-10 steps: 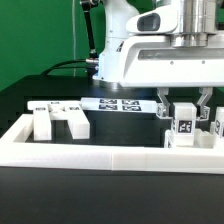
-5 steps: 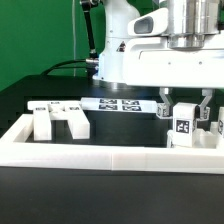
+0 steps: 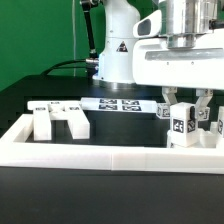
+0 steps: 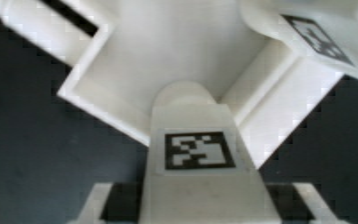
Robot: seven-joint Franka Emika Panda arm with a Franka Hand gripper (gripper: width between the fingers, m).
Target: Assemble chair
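The upright chair piece (image 3: 183, 127) stands at the right of the black surface (image 3: 120, 138), its tag facing the near side, just inside the white border rail (image 3: 110, 160). My fingers (image 3: 185, 112) hang over it, one on each side, closed on the piece. The pads press on it. In the wrist view the same piece (image 4: 199, 150) lies centred between them, with a second tagged part (image 4: 314, 35) just beyond.

The other chair parts (image 3: 75, 122) lie well apart at the left, and the marker board (image 3: 115, 104) lies farther back.

The risk, as I judge it, is a poor hold. If I have closed off-centre or too high, the piece may tilt or slip and knock the neighbouring part — and a lift with a loose grip would drop it against the rail.
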